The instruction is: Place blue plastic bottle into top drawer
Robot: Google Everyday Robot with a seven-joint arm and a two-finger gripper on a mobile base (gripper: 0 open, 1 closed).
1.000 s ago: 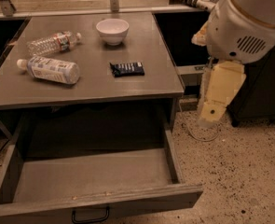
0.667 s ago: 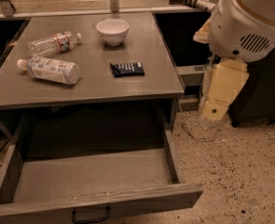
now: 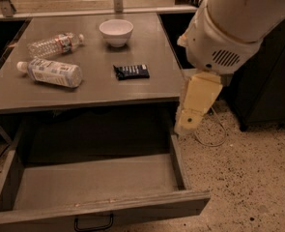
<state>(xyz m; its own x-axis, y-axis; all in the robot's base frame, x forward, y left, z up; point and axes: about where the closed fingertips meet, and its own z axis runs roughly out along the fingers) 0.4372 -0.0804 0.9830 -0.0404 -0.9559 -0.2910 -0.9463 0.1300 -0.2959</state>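
Note:
The blue plastic bottle (image 3: 51,72) lies on its side at the left of the grey tabletop (image 3: 98,88), its white cap pointing left. The top drawer (image 3: 98,178) is pulled out below the table and nothing lies in it; a small black handle (image 3: 93,223) is on its front panel. My arm's white housing (image 3: 234,28) and cream finger (image 3: 196,100) hang at the right, over the drawer's right side and well away from the bottle. My gripper shows in the camera view.
A slimmer clear ribbed bottle with a red label (image 3: 55,43) lies behind the blue one. A white bowl (image 3: 116,32) and a dark snack packet (image 3: 131,71) are also on the table. A dark cabinet (image 3: 267,81) stands right, over speckled floor (image 3: 243,178).
My arm has swung left and a little down, so its cream finger now reaches the drawer's right wall. The bottles, bowl and drawer have not moved.

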